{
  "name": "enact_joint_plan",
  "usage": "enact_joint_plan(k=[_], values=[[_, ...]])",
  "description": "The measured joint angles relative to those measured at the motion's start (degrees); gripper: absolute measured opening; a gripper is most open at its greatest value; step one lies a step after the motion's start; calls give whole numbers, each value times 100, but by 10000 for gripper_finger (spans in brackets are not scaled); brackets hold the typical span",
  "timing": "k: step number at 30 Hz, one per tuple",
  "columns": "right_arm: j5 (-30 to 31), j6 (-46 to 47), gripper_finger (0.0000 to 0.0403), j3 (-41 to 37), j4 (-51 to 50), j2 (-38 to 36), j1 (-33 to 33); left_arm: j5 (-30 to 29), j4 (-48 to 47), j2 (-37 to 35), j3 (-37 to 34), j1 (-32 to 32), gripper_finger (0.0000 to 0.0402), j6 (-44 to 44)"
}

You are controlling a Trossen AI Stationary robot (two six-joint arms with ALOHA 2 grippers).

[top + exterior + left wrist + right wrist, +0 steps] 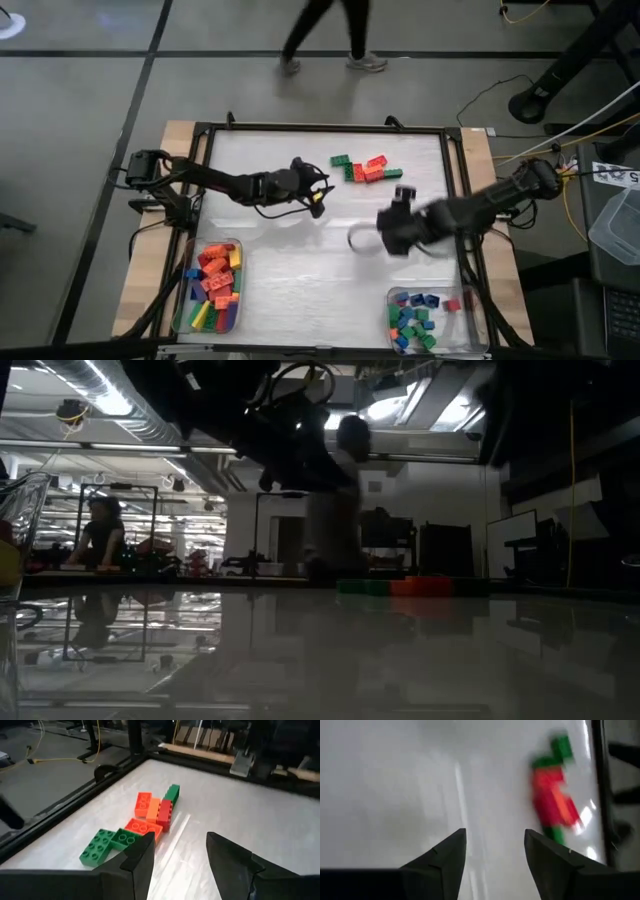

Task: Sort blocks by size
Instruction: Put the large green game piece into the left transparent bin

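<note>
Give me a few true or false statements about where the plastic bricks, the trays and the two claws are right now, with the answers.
1. A cluster of loose green, red and orange plastic bricks lies at the far side of the white table. True.
2. The left claw grips a brick. False: it is open and empty, short of the cluster.
3. The clear plastic tray on the left holds the longer bricks. True.
4. The clear plastic tray on the right is empty. False: small blue, green and red bricks lie in it.
5. The right claw is shut. False: its fingers stand apart above bare table.
</note>
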Motion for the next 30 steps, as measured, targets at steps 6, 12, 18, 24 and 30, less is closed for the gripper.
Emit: enact_joint_plan(k=[6, 12, 18, 24, 30], values=[[-547, -1174, 198, -308, -351, -2, -1881, 0, -154, 0, 0, -96, 166, 93], [-1533, -3038, 198, -1133, 852, 26, -3468, 0, -251, 0, 0, -201, 166, 95], [-1686, -3801, 198, -1493, 1706, 24, -4490, 0, -337, 0, 0, -237, 166, 207], [-2186, -4030, 198, -1518, 1700, 141, -5147, -2, -334, 0, 0, -236, 166, 281], [-2186, -4313, 198, -1517, 1952, 550, -5362, -2, -327, 0, 0, -236, 166, 368]])
